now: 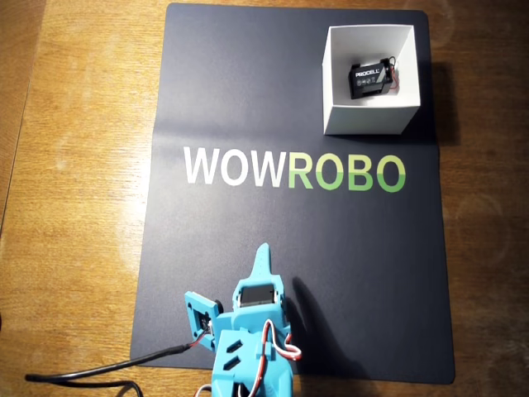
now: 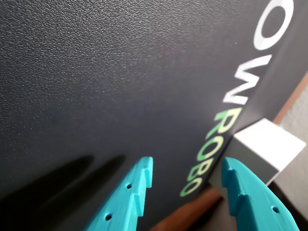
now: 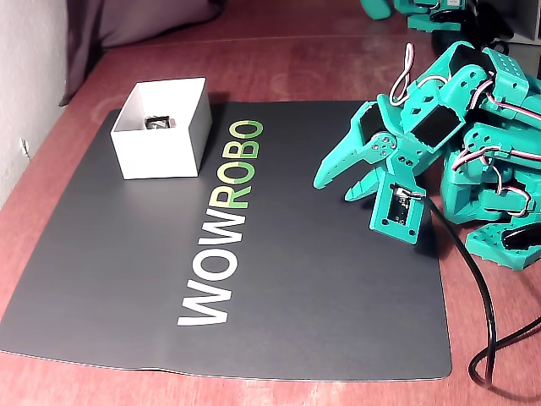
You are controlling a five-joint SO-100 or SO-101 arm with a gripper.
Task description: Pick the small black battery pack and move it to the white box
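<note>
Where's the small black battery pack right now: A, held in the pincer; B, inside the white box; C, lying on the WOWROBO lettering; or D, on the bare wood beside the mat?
B: the overhead view shows the battery pack lying inside the white box, while the pincer is open and empty.

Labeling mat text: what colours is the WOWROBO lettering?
WOW is white, ROBO green, on the dark mat. Clearest in the overhead view: lettering.

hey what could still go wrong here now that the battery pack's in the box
Little, probably. The small black battery pack lies inside the square white cardboard box, its thin red-black wires close to a wall and perhaps snaggable. The open turquoise gripper hangs low over the dark mat and might scrape it when moving.
</note>
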